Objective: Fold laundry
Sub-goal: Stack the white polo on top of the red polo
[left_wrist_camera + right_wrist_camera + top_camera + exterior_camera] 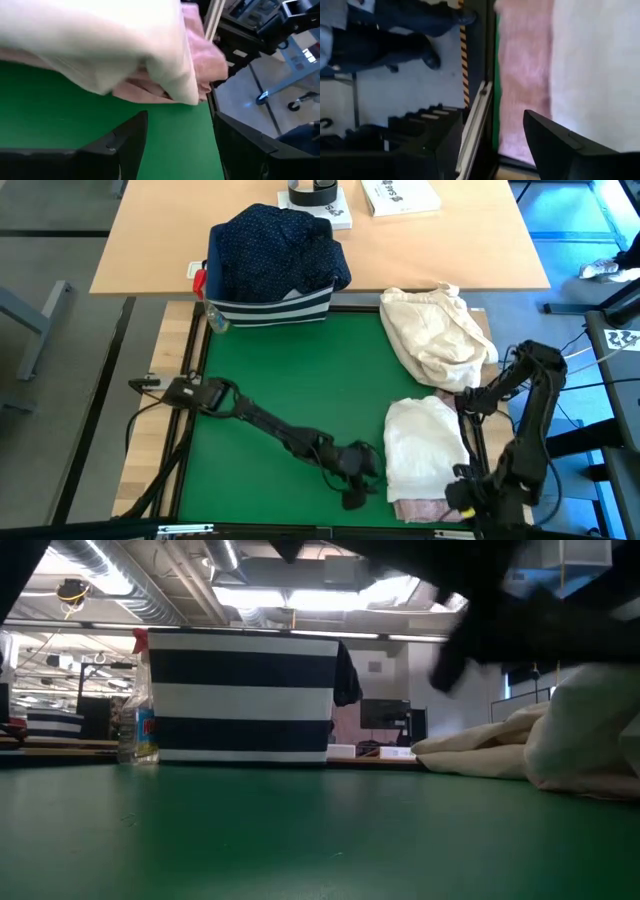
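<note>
Green mat [280,370]: white shirt [425,445] beside left claw [362,480]

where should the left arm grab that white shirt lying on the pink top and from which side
Probably the white shirt's loose near corner, approached from the open green mat side. In the left wrist view that corner overhangs the pale pink top, so a finger could slip beneath it. The left gripper is open beside the stack's mat-side edge; the right gripper sits at the table-edge side.

On the worktop [280,380], the bin [268,305] sits upper centre with a shirt [275,245] in it; right of it lies a cloth bundle [435,330], and lower right a white shirt [425,445] lies on a top [415,510].
</note>
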